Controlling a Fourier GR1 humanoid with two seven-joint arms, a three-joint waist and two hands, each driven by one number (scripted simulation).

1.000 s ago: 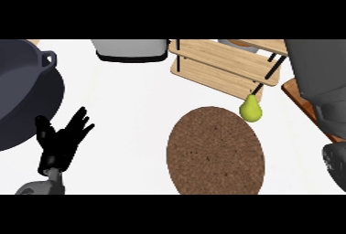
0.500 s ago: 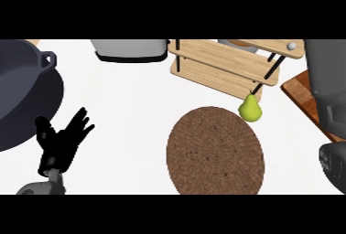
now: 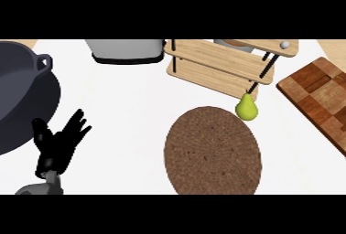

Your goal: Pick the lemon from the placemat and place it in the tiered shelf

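The black left hand [image 3: 59, 142] rests low at the left on the white desk [image 3: 128, 105], fingers straight and spread, holding nothing. Unlike 0.5 s ago, the right arm no longer shows. The yellow-green pear-shaped fruit [image 3: 246, 108] touches the round brown woven placemat [image 3: 211, 151], below the light wooden tiered shelf [image 3: 219, 66]. The dark grey pot [image 3: 20, 96] is beside the hand.
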